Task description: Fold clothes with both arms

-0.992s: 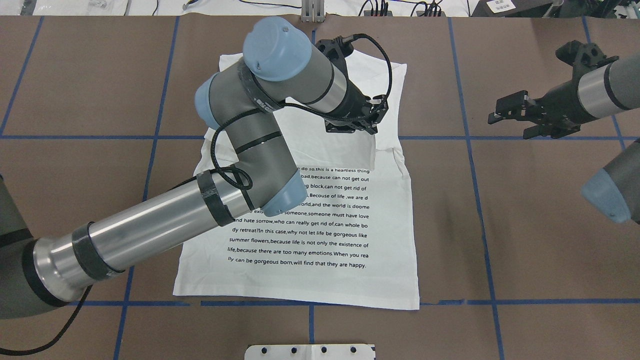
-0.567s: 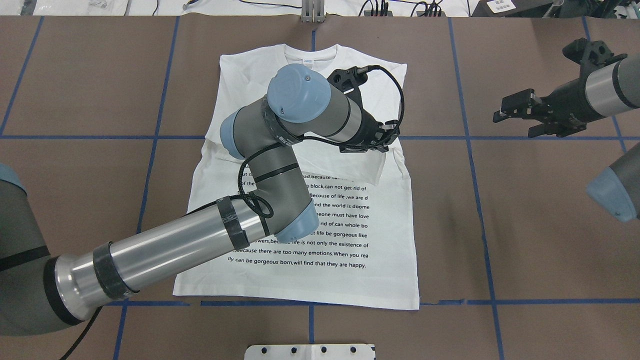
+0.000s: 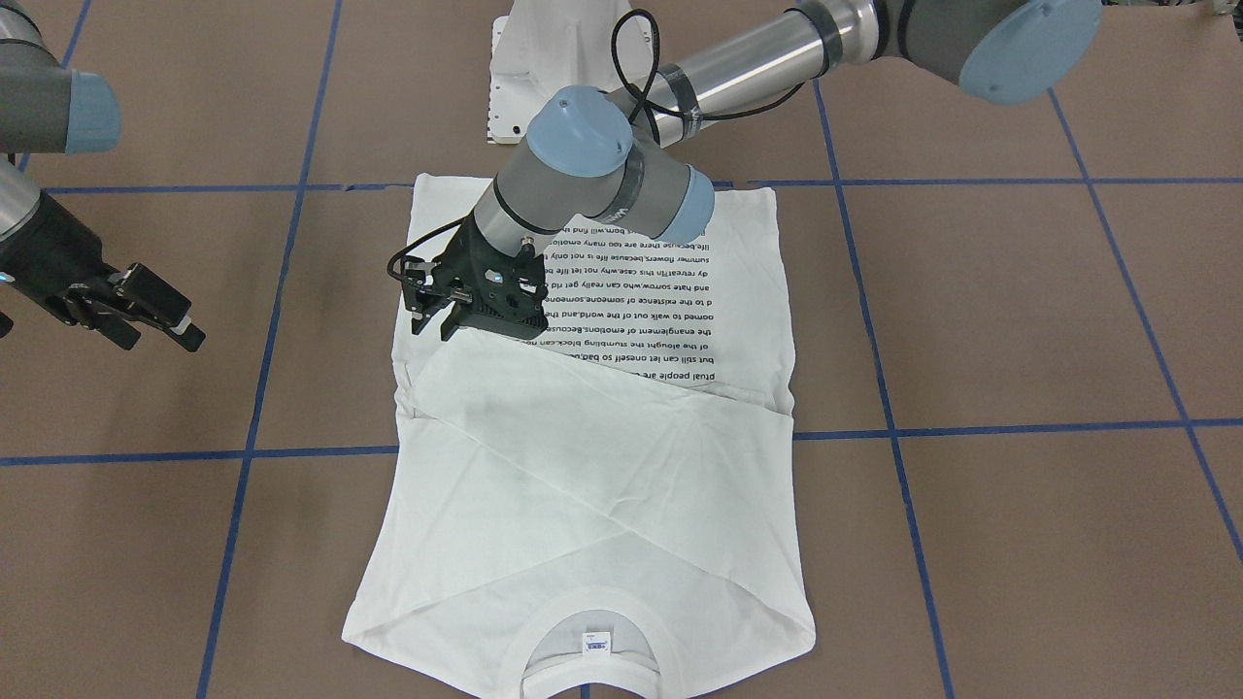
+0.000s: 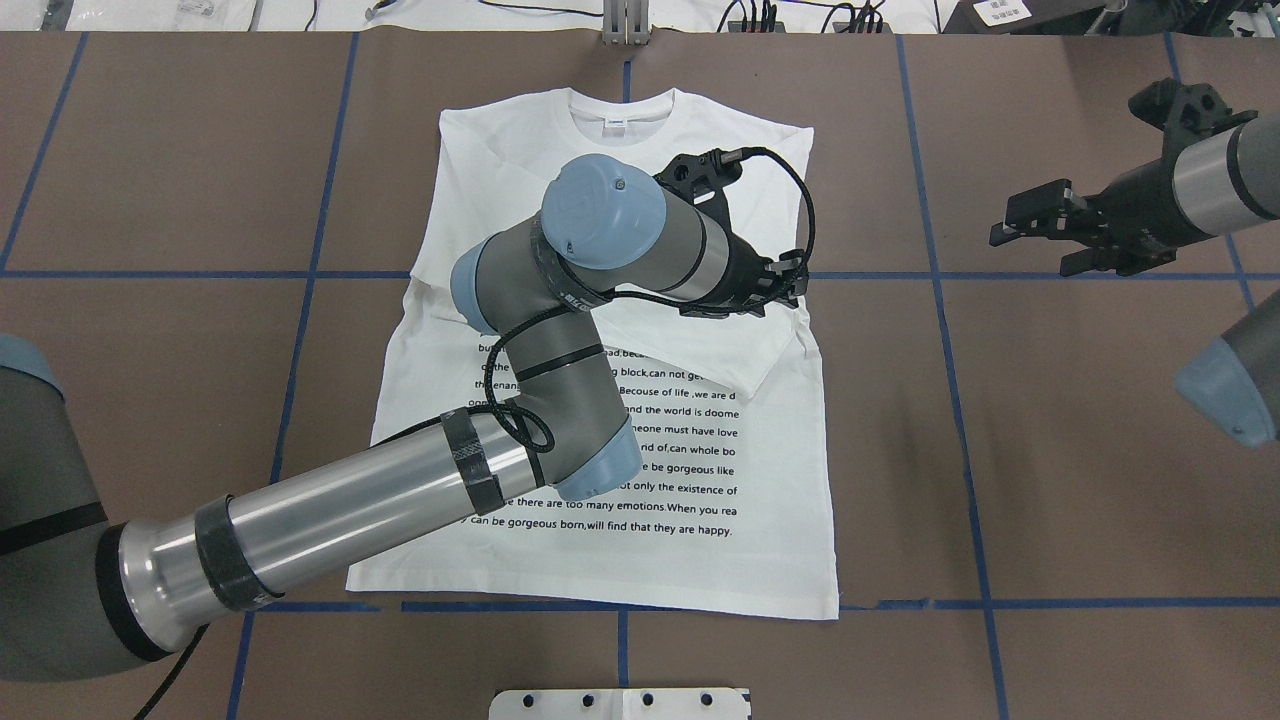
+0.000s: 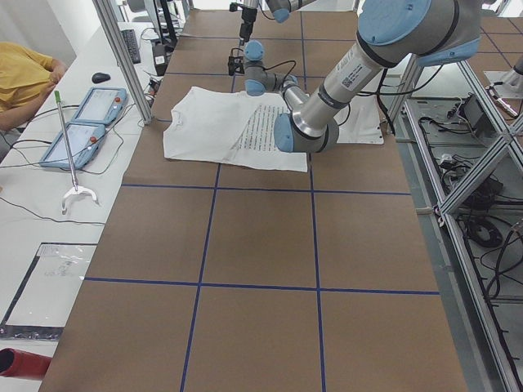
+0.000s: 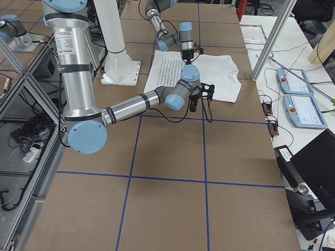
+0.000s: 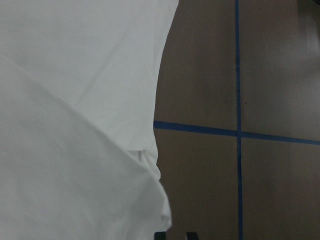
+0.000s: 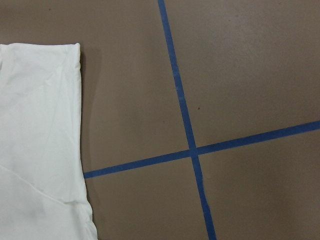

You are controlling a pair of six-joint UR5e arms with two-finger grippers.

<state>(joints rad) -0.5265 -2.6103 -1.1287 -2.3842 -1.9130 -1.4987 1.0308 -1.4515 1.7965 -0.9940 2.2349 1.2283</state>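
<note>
overhead exterior: white t-shirt (image 4: 700,570) lies flat at the middle of the bench (image 4: 150,180). collar (image 4: 622,97) toward frame top, hem along the lower blue tape line (image 4: 1000,604), printed text (image 4: 690,490) face up on the lower half. left arm (image 4: 330,505) reaches in from lower left and covers much of the chest.

exterior front-facing shows what that arm hides: both sleeves (image 3: 544,417) folded in and crossed over the chest, neck label (image 3: 595,643) inside the collar at frame bottom. left end effector (image 3: 434,326) sits low over the tip of one folded sleeve, near the shirt's left edge in that frame. cannot tell if it touches the cloth. fingers stand a little apart. left wrist-mounted view shows two black fingertips (image 7: 160,234) at the bottom edge, brown bench between them, nothing gripped, cloth edge just beside.

right end effector (image 4: 1003,226) is at frame right in the overhead view, over bare bench, well apart from the shirt, fingers spread, holding nothing. right wrist-mounted view shows only a shirt edge at frame left and a tape cross.

room: bare brown bench on both sides of the shirt. white pedestal base (image 4: 620,703) is near the hem. exterior left shows a long bare stretch of bench in the foreground, plus a person's yellow sleeve (image 5: 20,77) at upper left.
</note>
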